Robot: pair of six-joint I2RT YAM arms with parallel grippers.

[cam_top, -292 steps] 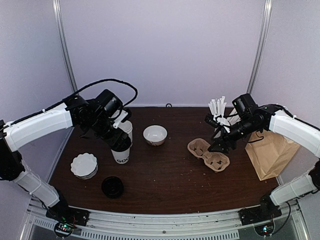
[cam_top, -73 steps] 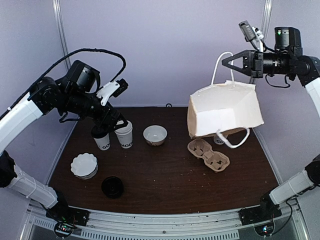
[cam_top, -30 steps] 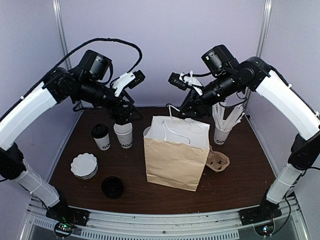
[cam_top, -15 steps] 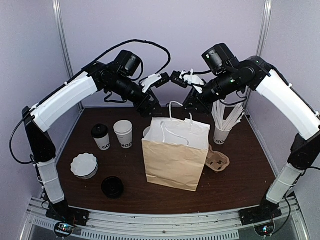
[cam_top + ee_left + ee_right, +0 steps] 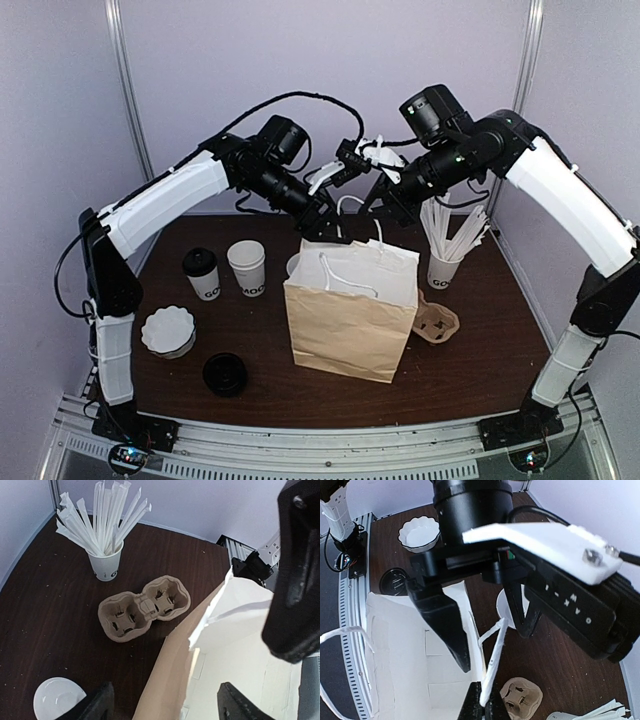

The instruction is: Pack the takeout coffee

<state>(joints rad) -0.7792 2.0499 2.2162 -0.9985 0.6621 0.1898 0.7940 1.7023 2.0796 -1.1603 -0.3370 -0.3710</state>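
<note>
The takeout coffee (image 5: 202,272), a white cup with a black lid, stands at the table's left, clear of both arms. A brown paper bag (image 5: 350,315) stands open in the middle. My right gripper (image 5: 370,207) is shut on the bag's white handle (image 5: 492,660) above the rear rim; in the right wrist view the gripper (image 5: 482,702) pinches the handle's strip. My left gripper (image 5: 335,232) is open, its jaws astride the bag's rear wall (image 5: 175,680), one finger (image 5: 447,630) inside the bag and the other outside.
A lidless printed cup (image 5: 247,268) stands next to the coffee. Front left are a scalloped white bowl (image 5: 167,330) and a loose black lid (image 5: 225,373). A cup of white sticks (image 5: 445,262) and a pulp cup carrier (image 5: 435,322) sit right of the bag, and a white bowl (image 5: 57,700) behind it.
My left arm has swung right from above the cups to the bag's rear rim, its jaws still open. My right gripper has closed on the handle.
</note>
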